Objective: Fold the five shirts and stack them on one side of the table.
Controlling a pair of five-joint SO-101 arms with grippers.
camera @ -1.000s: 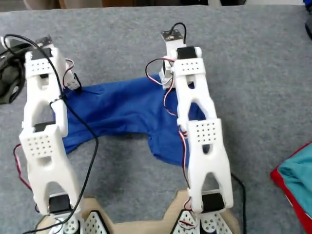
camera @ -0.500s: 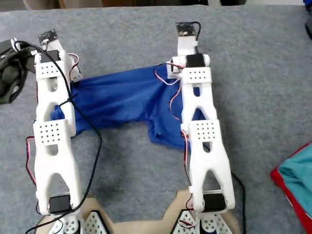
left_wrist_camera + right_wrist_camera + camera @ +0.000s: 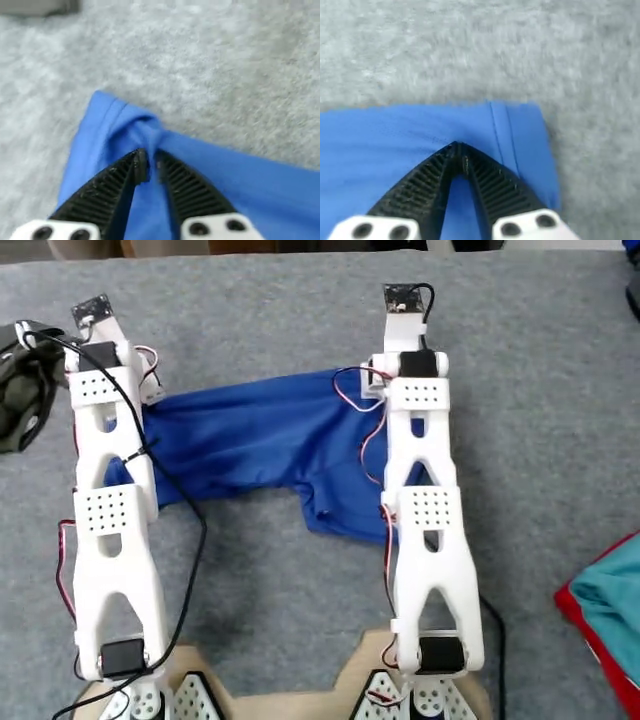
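We're mid-fold on the blue fabric shirt, spread on the grey felt bench; left end effector and right end effector are each clamping its far edge. Next we're likely needing to let go and move back toward the shirt's near side.

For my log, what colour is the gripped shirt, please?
Plain blue shirt; high view shows it best.

The light is bright and soft all over the grey table. It seems to come from above, because the shadows are small and pale. The white left arm and right arm look bright but have no shiny glare. The blue shirt has soft dark folds. Up close, the black left gripper and right gripper stay dark, with tiny light specks on their ridges.
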